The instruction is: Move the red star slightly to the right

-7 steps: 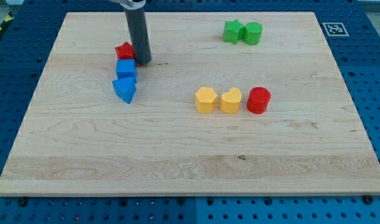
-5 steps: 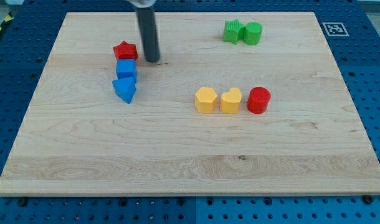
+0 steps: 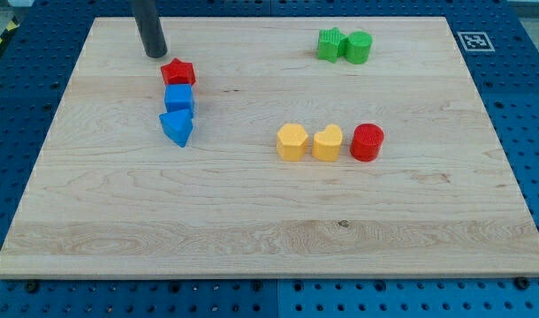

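1. I've got my tip (image 3: 155,54) down on the wooden worktop (image 3: 269,221) near the view's top left, just up and to the view's left of the red star (image 3: 178,71), with a sliver of bare wood between them; not touching.
2. There's no pincer on this arm, only the straight dark rod, so there's nothing to report as apart, together or clamped.
3. The red star sits in the upper left part of the worktop, at the head of a short column of three blocks.
4. Right below it in the view is a blue cube-like block (image 3: 178,97), touching or very nearly touching the star's lower edge; I can't tell which.
5. Below that is a second blue block (image 3: 177,127), wedge-like with a point toward the view's bottom, pressed against the first blue one.
6. Well apart, toward the view's top right, a green star (image 3: 330,44) and a green cylinder (image 3: 359,47) stand side by side, touching.
7. Around the middle, a row of three: a yellow hexagon-like block (image 3: 292,141), a yellow heart (image 3: 328,142) just beside it, then a red cylinder (image 3: 368,141) on the view's right end, with a narrow gap before it.
8. A black and white marker tag (image 3: 472,41) sits at the worktop's top right corner, and blue perforated board (image 3: 22,106) shows all round.
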`<move>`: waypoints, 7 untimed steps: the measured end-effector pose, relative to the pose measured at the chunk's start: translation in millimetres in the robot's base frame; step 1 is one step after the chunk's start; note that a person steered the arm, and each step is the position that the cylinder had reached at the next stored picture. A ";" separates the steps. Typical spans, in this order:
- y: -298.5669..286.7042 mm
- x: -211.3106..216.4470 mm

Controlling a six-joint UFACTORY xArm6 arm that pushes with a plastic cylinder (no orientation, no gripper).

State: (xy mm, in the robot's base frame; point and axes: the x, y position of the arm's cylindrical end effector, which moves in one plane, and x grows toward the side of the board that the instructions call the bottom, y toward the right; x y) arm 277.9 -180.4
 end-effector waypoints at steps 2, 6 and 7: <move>-4.7 8.2; -26.0 71.8; -16.5 70.5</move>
State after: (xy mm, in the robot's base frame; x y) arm 348.5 -196.9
